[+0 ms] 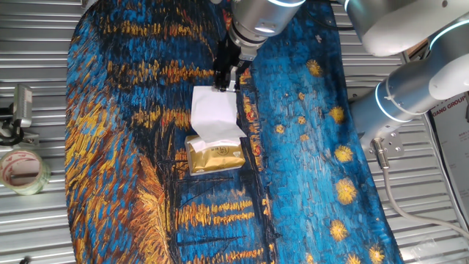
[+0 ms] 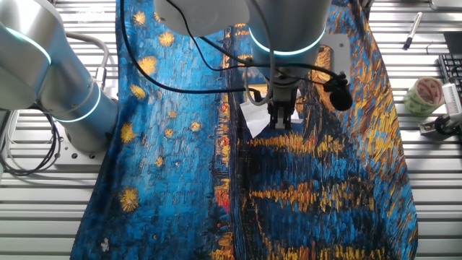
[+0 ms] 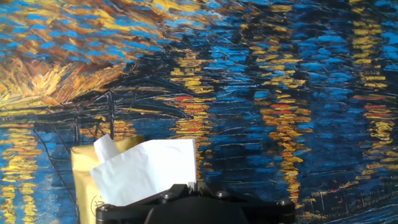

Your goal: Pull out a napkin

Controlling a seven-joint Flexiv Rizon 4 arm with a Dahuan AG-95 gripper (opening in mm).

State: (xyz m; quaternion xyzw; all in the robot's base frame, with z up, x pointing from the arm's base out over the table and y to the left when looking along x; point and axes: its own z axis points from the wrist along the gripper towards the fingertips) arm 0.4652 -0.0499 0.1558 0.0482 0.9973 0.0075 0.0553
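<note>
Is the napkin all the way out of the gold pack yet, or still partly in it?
Cannot tell for sure. The napkin is mostly out, one end at the gripper, the other still meeting the gold pack; the slot itself isn't visible.

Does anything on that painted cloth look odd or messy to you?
Only the napkin: it trails crumpled from the gold pack, its far edge at the gripper. That suits a pull. Nothing looks spilled or torn.

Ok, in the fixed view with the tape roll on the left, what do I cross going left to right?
Tape roll → cloth's left edge → gold pack with the napkin → arm's white links.
</note>
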